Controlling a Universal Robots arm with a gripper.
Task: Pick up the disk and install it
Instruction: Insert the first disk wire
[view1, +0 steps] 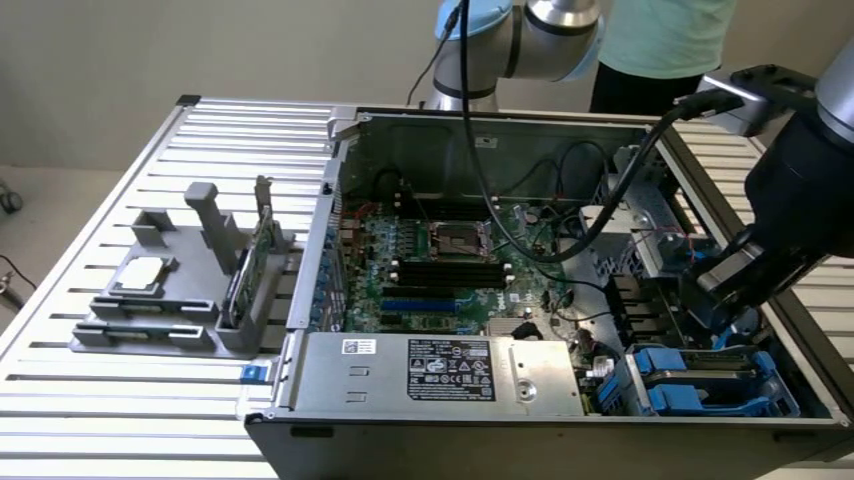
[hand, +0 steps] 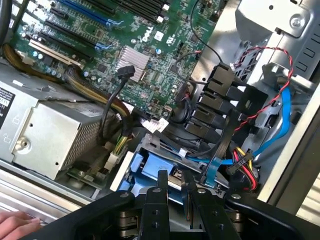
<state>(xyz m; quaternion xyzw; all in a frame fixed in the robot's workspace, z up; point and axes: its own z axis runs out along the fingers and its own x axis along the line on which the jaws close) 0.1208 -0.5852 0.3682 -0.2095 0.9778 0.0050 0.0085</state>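
The disk (view1: 697, 370), silver-grey in a bright blue bracket, lies low in the drive bay at the open computer case's front corner, on the exterior view's right. My gripper (view1: 714, 318) reaches down into the case right over it. In the wrist view the disk (hand: 142, 170) shows as blue plastic and grey metal just beyond the black fingertips (hand: 162, 176). My gripper (hand: 177, 176) stands narrowly set, its two fingers a little apart. Much of the disk is hidden by cables and bay walls.
The green motherboard (view1: 441, 255) fills the case floor, and the silver power supply (view1: 441, 370) sits along the front. Black, red and blue cables (hand: 235, 150) crowd the bay. A grey fixture (view1: 174, 290) holds a chip and a card on the slatted table. A hand (hand: 15, 222) rests at the case edge. A person (view1: 661, 35) stands behind.
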